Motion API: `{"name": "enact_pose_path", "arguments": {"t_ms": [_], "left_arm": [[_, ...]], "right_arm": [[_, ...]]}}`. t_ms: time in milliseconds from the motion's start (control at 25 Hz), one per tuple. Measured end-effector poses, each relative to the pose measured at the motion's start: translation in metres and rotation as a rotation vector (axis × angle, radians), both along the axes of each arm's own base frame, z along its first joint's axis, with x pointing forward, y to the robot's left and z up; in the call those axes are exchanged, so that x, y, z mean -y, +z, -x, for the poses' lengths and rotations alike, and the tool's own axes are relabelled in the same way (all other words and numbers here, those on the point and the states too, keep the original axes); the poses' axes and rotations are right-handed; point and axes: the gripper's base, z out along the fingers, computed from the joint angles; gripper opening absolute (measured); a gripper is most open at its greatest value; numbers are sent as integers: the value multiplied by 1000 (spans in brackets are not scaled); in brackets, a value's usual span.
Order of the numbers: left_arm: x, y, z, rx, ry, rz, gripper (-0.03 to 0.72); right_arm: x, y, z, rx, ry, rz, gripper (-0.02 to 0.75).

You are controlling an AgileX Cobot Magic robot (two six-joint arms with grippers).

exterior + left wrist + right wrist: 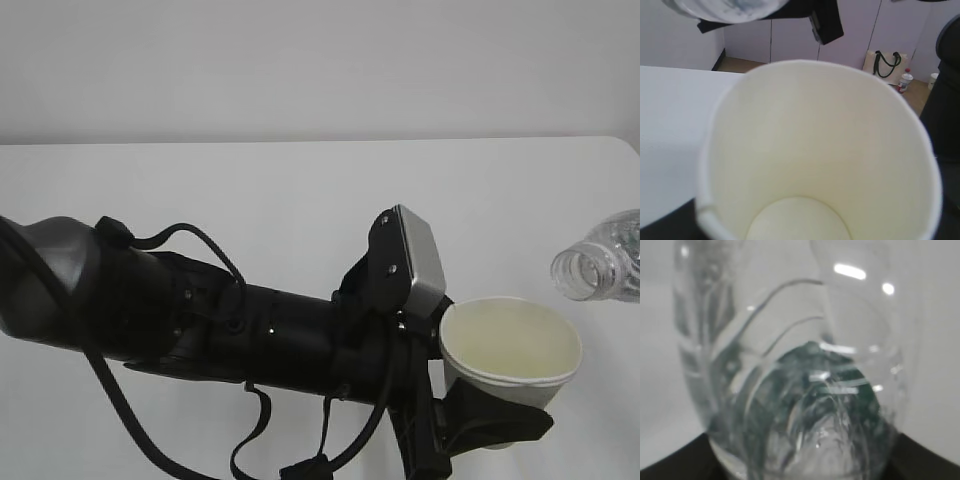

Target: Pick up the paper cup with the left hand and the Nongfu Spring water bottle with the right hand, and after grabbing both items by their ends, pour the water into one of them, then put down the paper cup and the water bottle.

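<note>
Bottle (610, 258) body cut off, right edge.

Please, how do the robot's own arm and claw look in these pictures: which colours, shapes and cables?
The left arm is a thick black tube with a rounded dark grey joint at its back end. Loose black cables loop over and under it. Its wrist carries a silver-grey boxy module with rounded corners on a black bracket. The left claw is black with broad fingers. The right arm is out of the exterior view.

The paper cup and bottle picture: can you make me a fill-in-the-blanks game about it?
1. The left hand holds the paper cup, which is ____ inside.
2. The water bottle has no ____ on its mouth.
3. The bottle lies tipped, mouth toward the ____.
4. The table is ____ in colour.

Missing words: empty; cap; cup; white
</note>
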Motion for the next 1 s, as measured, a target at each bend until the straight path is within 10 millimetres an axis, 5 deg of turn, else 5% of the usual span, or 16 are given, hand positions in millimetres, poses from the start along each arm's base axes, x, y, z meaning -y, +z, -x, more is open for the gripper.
{"name": "enact_pose_path", "arguments": {"t_ms": [1000], "left_arm": [[0,2,2,-5,-22,27,464]], "right_arm": [[1,-1,0,8,32,89,419]]}}
